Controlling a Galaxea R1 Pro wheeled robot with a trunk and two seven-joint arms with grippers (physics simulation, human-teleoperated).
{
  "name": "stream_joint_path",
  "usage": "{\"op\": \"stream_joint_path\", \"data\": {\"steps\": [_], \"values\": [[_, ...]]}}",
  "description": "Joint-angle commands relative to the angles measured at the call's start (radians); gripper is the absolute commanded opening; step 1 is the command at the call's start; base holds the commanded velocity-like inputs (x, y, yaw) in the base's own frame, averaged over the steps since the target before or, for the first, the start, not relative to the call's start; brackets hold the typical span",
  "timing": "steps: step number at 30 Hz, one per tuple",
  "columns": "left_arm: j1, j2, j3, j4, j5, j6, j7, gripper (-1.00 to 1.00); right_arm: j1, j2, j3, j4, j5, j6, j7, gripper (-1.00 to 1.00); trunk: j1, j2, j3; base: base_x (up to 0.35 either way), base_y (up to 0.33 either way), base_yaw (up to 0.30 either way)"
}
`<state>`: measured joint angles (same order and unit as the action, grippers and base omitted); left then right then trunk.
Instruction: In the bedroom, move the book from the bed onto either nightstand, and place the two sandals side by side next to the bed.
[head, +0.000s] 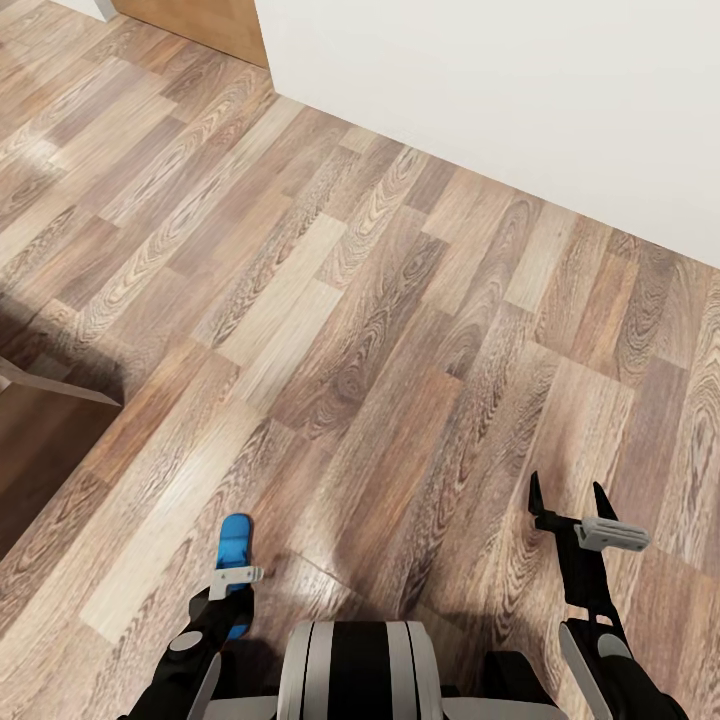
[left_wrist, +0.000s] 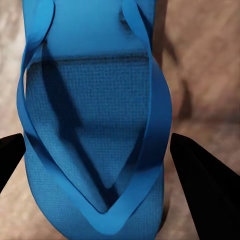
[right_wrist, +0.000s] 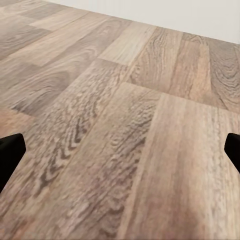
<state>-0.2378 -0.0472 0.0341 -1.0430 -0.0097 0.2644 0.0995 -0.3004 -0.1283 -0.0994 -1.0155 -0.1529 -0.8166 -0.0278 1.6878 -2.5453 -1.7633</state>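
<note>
The robot stood over a bare stretch of the wood-plank floor (head: 380, 330), with a white wall (head: 520, 100) running across the head view from about 12 o'clock to 3 o'clock and a strip of brown wooden door (head: 200, 20) at 11 o'clock. A dark-brown surface (head: 40, 450) with a pale edge showed at 9 o'clock; whether it belonged to the bed or a nightstand could not be told.

One blue sandal (head: 235, 560) was at about 7 o'clock in the head view, at the left gripper (head: 236, 580). In the left wrist view that sandal (left_wrist: 95, 125) lay between the two dark fingertips (left_wrist: 205, 185), thong strap up, with floor visible past both edges. The jaws straddled it, but whether they were actually clamped on it or merely set around it could not be told, nor whether the sandal rested on the floor or hung lifted.

The right gripper (head: 572, 505) was held out at about 5 o'clock, its jaws spread apart and carrying nothing; its wrist view looked along bare planks (right_wrist: 120, 125) toward the wall.

As for progress, I would judge the task to be at an early or middle stage. One sandal appeared to be in hand or about to be; the second sandal, the book, the mattress and any clear nightstand were not to be found in these views, so nothing confirmed that the book had been moved or that either sandal had been placed. What remained, at least, was getting this sandal to the bedside and pairing its mate with it.
</note>
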Motion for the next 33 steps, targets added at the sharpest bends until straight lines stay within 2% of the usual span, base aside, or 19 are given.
{"op": "stream_joint_path", "data": {"steps": [1, 8, 33], "values": [[0.000, -0.001, 0.001, -0.002, -0.003, 0.005, 0.002, -1.00, 0.000, -0.001, 0.002, 0.001, -0.002, -0.003, -0.003, 1.00, 0.000, 0.000, 0.000, 0.000, 0.000, 0.000], [0.000, -0.002, 0.001, -0.002, -0.002, 0.004, 0.002, -1.00, 0.000, -0.002, -0.001, 0.003, -0.002, -0.003, -0.003, 1.00, 0.000, 0.000, 0.000, 0.000, 0.000, 0.000], [0.000, -0.002, 0.001, -0.002, -0.003, 0.007, 0.000, -1.00, 0.000, -0.003, -0.002, 0.004, 0.002, -0.003, -0.003, 1.00, -0.011, 0.006, 0.096, 0.000, 0.000, 0.000]]}}
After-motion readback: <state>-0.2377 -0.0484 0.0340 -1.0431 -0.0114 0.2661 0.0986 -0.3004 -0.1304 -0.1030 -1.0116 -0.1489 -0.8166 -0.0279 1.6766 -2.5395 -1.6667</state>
